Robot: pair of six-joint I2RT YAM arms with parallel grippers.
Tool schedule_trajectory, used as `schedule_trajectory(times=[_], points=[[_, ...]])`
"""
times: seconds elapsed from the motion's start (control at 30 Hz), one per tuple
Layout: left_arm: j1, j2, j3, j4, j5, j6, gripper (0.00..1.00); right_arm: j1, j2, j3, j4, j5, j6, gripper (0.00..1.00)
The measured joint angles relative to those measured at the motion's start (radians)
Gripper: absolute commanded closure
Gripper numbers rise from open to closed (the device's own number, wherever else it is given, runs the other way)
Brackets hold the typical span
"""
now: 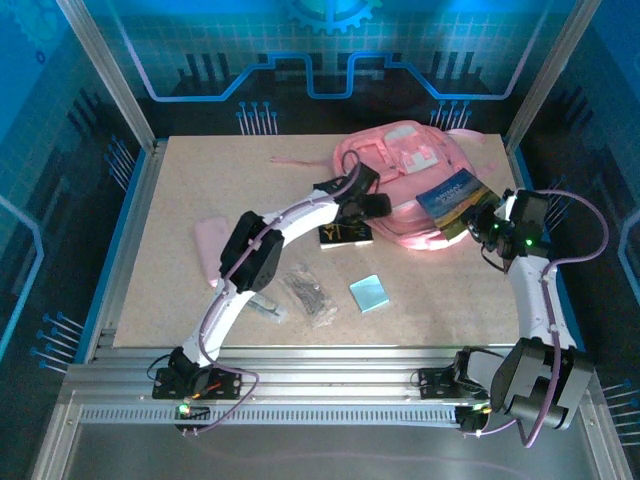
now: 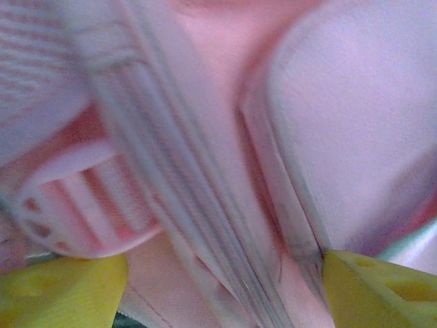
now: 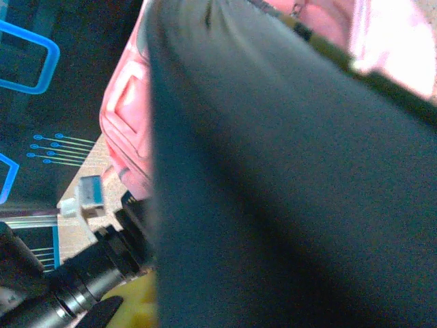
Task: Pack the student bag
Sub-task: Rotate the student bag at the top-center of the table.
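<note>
At the near edge of the surface both arms rise from their bases. Just beyond the left base lies a clear plastic bag with small dark things inside. A light teal square lies flat just to its right, apart from it. Farther left, near the left arm's elbow, a flat pale pink case lies partly under the arm.

Past these, a black booklet with gold marks lies just in front of the student bag, partly covered by the left gripper. The bag lies flat at the far right of the surface, its lighter front pockets facing up.

The left gripper reaches to the bag's near left edge. In the left wrist view its yellow fingertips stand wide apart, with the pink fabric and zip seams of the bag close ahead of them. Nothing is clamped.

The right gripper is at the bag's near right side, closed on a blue book that lies tilted over the bag's edge. In the right wrist view the book's dark cover sits right against the lens, with pink bag fabric behind it.

Farthest off, a thin pink strap lies on the surface left of the bag.
</note>
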Motion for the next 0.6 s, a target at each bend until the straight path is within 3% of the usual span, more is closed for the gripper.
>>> schedule_trajectory(times=[0.3, 0.43, 0.6], points=[[0.204, -0.101, -0.179, 0.051, -0.099, 0.04, 0.23, 0.0, 0.0, -0.01, 0.0, 0.008, -0.001, 1.0], [0.192, -0.161, -0.237, 0.032, -0.11, 0.126, 0.21, 0.0, 0.0, -0.012, -0.011, 0.016, -0.01, 1.0], [0.09, -0.208, -0.204, 0.002, -0.099, 0.352, 0.2, -0.005, 0.0, -0.012, -0.024, 0.018, -0.027, 1.0]])
